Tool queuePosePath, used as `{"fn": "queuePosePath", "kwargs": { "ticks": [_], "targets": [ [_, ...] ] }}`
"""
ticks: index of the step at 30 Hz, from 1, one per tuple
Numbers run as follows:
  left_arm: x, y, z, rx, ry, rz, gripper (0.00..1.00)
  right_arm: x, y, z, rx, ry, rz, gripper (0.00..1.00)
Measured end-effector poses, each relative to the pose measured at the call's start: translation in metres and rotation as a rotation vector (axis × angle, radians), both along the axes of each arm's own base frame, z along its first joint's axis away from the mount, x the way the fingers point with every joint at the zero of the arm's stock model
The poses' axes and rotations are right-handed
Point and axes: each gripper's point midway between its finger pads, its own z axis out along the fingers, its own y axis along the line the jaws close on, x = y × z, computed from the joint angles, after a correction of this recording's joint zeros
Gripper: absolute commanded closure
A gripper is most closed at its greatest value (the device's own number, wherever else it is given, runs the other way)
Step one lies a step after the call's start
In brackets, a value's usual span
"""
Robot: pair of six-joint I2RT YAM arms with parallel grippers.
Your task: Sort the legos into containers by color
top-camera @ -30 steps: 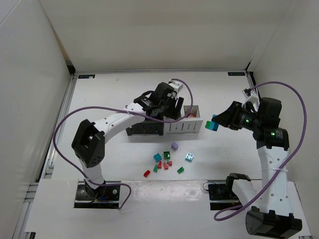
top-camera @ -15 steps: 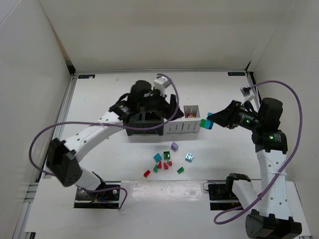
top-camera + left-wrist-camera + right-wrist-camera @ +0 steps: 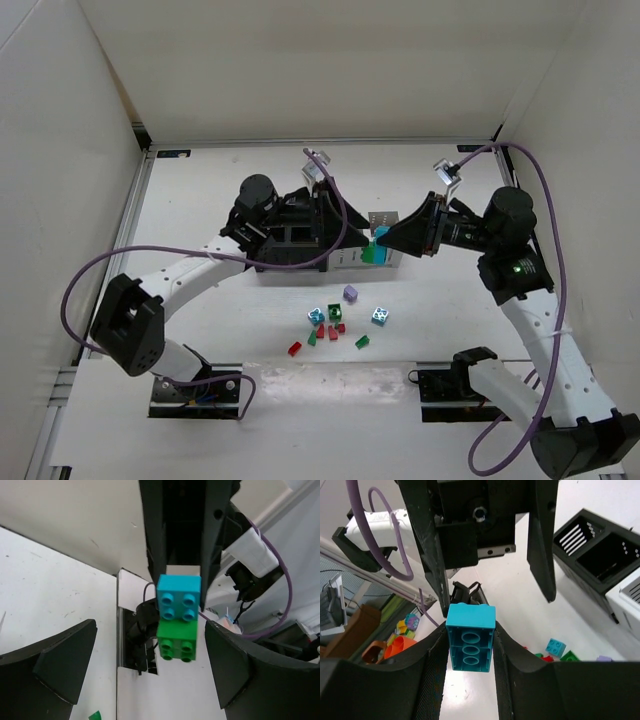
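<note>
Light blue brick stuck on a green one (image 3: 178, 617): this two-brick stack is pinched between the fingers of the right gripper (image 3: 469, 632). It is held in the air at the centre of the top view. It sits above or just in front of the white bins (image 3: 350, 260); can't tell which from overhead.

Left gripper (image 3: 352, 222) has its jaws wide apart with nothing in them. It faces the stack from the left. In its wrist view the stack sits between its two fingers (image 3: 55, 665) but touches neither.

Progress: early, I'd say.
- Roughly nine loose legos (image 3: 338, 322) lie clustered on the table (image 3: 200, 200) at lower centre, near the bins. The mix is red, green, light blue and one lilac.
- Bin contents are mostly hidden by the arms in the top view. The black bins (image 3: 600, 550) look empty where the right wrist view sees in.
- No colour looks finished.

Issue: the held stack is two colours, so it can't go in one bin as is. My read is that the open left gripper is lined up to take one half so the stack can be pulled apart. The risk there is a brick popping free and landing in the wrong bin.
</note>
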Motion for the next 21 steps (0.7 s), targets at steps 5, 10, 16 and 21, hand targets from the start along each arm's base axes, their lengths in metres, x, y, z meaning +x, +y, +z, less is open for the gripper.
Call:
{"fn": "queuePosePath", "kwargs": {
  "ticks": [5, 10, 16, 21],
  "targets": [
    [-0.01, 0.005, 0.012, -0.034, -0.037, -0.029, 0.0, 0.007, 0.001, 0.01, 0.01, -0.026, -0.017, 1.0],
    [-0.021, 0.009, 0.022, -0.061, -0.072, -0.061, 0.03, 0.013, 0.006, 0.015, 0.016, -0.042, -0.015, 1.0],
    [-0.027, 0.009, 0.022, -0.057, -0.069, -0.09, 0.03, 0.01, 0.015, 0.021, 0.022, -0.06, 0.018, 1.0],
    [-0.027, 0.009, 0.022, -0.058, -0.07, -0.09, 0.06, 0.009, 0.016, 0.03, 0.033, -0.089, 0.022, 1.0]
  ]
}}
